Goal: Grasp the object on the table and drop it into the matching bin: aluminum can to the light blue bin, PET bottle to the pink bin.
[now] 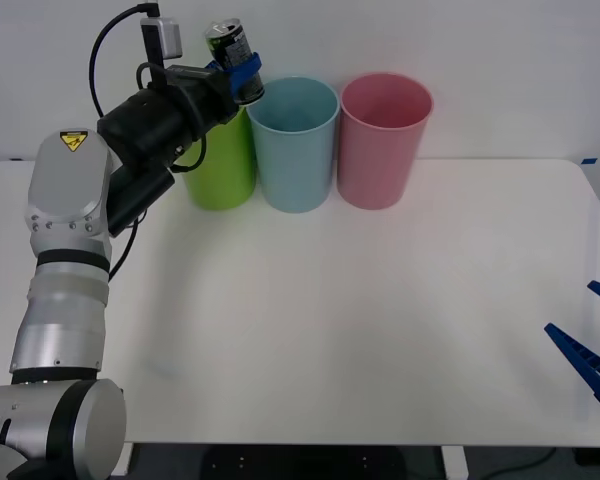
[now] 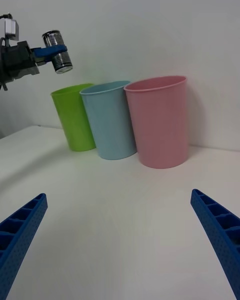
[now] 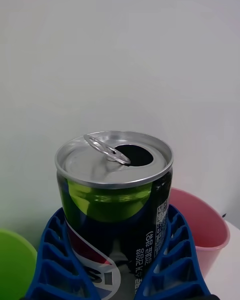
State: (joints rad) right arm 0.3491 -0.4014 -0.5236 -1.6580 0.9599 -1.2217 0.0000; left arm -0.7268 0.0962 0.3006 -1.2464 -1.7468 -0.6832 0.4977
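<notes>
Front view: pale blue plastic, tall and tapering, the light blue bin (image 1: 294,143) between a lime green bin (image 1: 221,160) and the pink bin (image 1: 384,138), all three in a touching row at the far edge of the white table (image 1: 360,340); nothing seen inside the blue and pink ones. Aluminum can (image 1: 227,48) up in the air, tilted, above the gap between green and blue rims, pinched round its dark side by the left gripper (image 1: 242,72). Right gripper (image 1: 592,345) well above the table's near right edge, fingers spread.

Right wrist view: smooth glossy bin walls, rims round; can well above the green bin, clamped by one blue finger across it.

Left wrist view: silver top, pull tab lifted, mouth open; ribbed blue fingers (image 3: 55,260) pressed against both sides of the can (image 3: 115,200).
</notes>
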